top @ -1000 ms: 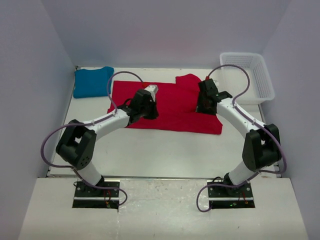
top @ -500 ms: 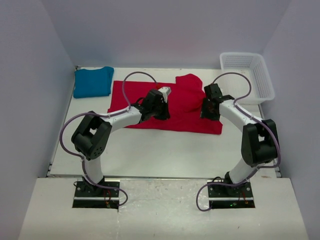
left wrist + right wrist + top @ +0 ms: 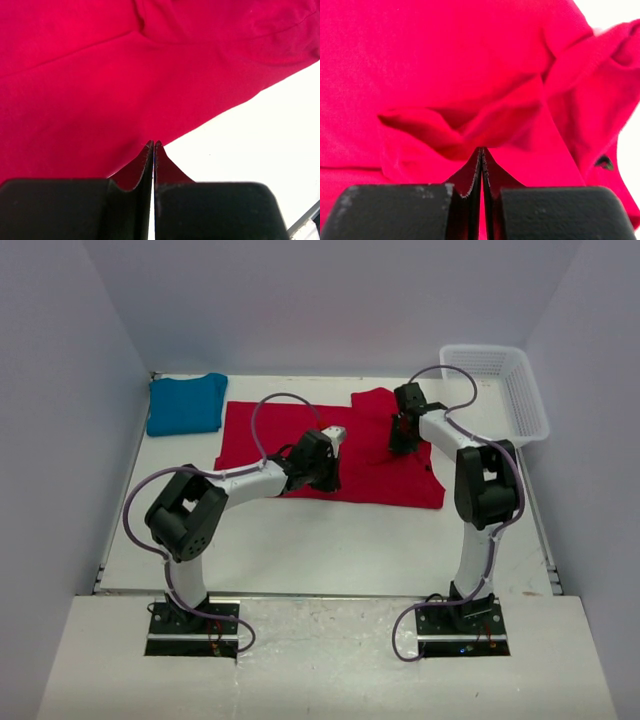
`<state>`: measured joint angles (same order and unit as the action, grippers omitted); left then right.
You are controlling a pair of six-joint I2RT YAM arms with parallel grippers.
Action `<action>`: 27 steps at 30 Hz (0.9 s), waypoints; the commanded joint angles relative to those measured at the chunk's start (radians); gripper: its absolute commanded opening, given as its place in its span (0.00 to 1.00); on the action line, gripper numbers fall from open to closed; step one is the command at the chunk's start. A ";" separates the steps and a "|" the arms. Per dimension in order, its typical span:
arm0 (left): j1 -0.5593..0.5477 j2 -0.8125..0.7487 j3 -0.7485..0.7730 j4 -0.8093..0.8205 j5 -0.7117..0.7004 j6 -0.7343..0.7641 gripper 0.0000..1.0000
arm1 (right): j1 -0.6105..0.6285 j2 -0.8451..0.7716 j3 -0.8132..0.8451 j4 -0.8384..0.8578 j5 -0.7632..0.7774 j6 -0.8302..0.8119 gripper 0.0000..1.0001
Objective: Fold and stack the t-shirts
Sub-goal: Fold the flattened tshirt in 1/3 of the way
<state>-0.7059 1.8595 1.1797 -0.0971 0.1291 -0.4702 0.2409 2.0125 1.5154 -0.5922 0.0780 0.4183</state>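
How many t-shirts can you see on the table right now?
2. The red t-shirt lies spread out in the middle; the teal-blue t-shirt sits folded at the far left corner. No others show.

My overhead view sits above and behind the arm bases, looking down over the whole worktop (image 3: 330,540). Each wrist view looks along its own tool, the left tool (image 3: 153,144) and the right tool (image 3: 481,150), very close to the red t-shirt (image 3: 365,460), which all three views share.

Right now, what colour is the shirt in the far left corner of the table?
The t-shirt is plain teal-blue; the top external view shows it best.
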 commanded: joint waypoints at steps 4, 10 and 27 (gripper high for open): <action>-0.009 0.004 -0.017 0.003 -0.022 0.015 0.00 | -0.003 0.037 0.063 -0.018 -0.006 -0.006 0.00; -0.014 0.023 -0.018 0.007 -0.025 0.016 0.00 | -0.005 0.022 0.048 -0.002 0.008 -0.015 0.00; -0.026 0.090 -0.032 0.025 -0.028 0.010 0.00 | 0.003 -0.074 -0.046 -0.004 0.031 -0.007 0.00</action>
<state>-0.7227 1.9392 1.1633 -0.0906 0.1097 -0.4686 0.2409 1.9469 1.4509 -0.5686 0.0875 0.4103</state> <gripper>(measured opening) 0.002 0.003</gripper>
